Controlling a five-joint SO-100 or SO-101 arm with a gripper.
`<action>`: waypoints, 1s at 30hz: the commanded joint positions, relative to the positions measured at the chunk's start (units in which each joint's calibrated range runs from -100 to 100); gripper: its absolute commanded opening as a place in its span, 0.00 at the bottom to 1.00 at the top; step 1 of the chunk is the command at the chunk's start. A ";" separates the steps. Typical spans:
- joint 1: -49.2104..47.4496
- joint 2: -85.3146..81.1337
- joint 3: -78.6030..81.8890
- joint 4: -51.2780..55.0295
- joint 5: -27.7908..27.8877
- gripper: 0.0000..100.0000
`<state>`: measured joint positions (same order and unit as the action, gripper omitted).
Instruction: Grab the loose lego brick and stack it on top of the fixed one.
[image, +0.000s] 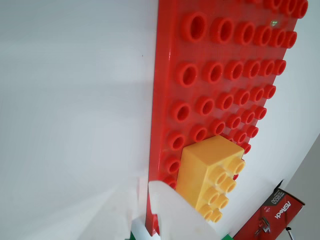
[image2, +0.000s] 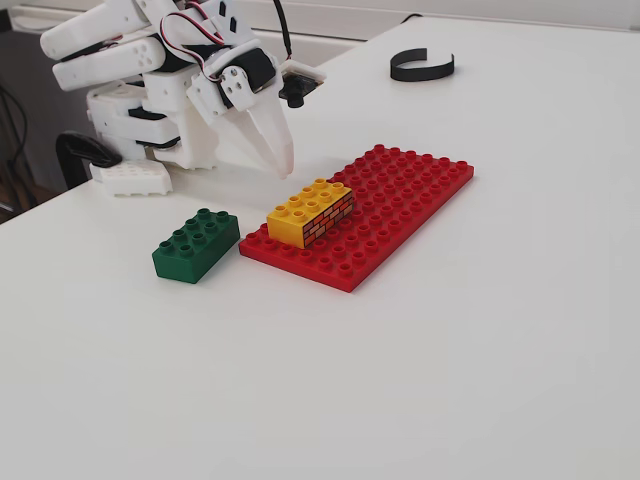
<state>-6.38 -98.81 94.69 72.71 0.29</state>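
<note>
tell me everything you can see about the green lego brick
The green lego brick is a dark green rectangular block of glossy plastic with plain sides and eight round studs on top in two rows of four. It lies flat and upright on the white table, just off the near corner of the red baseplate, with a narrow gap between them as far as the fixed view shows. Nothing grips or covers it; the gripper hangs apart from it, beyond the yellow brick. The wrist view shows only green slivers at its bottom edge.

White table (image2: 480, 350): red baseplate (image2: 400, 205) below-right of the fingers (image2: 272, 135); green brick (image2: 196, 245) below them; black band (image2: 422, 66) beyond.
</note>
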 joint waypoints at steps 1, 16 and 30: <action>0.59 -0.51 -0.57 -3.33 0.34 0.01; 0.67 -0.51 -1.02 -3.15 1.23 0.01; 8.38 14.56 -31.07 3.52 9.28 0.01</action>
<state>1.93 -92.53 75.24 73.32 9.28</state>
